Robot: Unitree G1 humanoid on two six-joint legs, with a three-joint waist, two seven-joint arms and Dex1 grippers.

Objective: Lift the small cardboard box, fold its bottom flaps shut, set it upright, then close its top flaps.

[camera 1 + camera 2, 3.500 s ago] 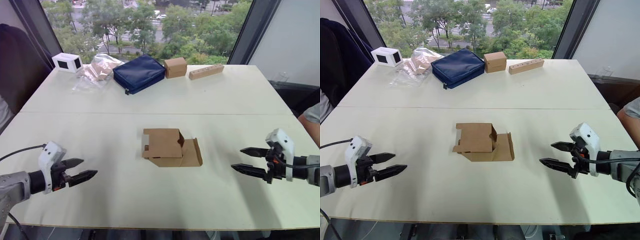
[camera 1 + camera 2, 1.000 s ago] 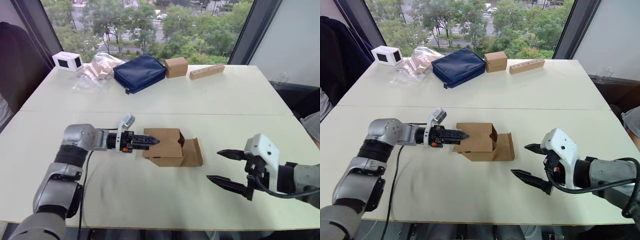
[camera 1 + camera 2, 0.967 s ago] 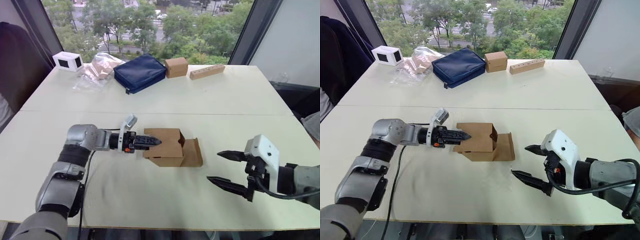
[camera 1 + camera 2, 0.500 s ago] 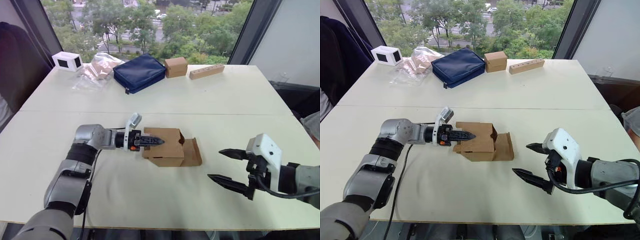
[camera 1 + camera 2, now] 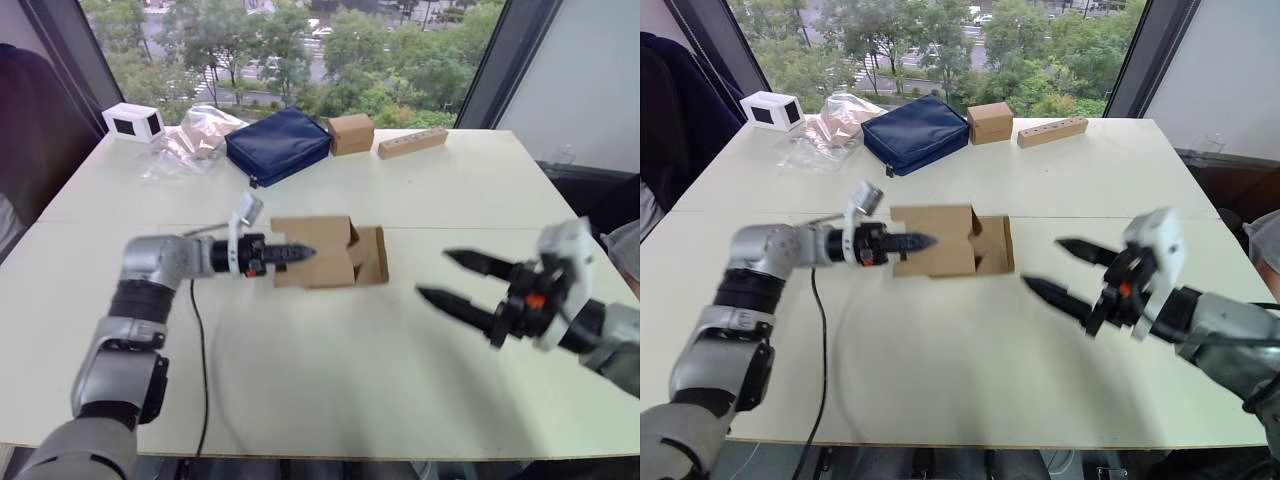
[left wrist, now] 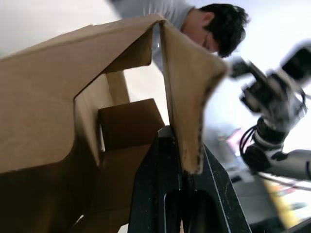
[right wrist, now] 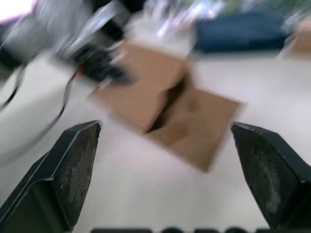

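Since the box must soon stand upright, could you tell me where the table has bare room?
The table is bare along the near edge, between the left pincer holding the small cardboard box and the open right pincer. It is crowded along the far edge: white box, blue bag, wooden block.

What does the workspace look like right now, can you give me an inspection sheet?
Surface: pale table, seam across the middle.
Job's things: small cardboard box lifted, flaps hanging open toward the right tool.
Clutter: white box, plastic bag, blue bag, taped brown cube, wooden block, all along the far edge.
Grippers: left tool clamped on the box wall; right tool open, apart from the box.
Cables: black cable under the left arm.
Surroundings: window, trees outside; a person at the right edge.
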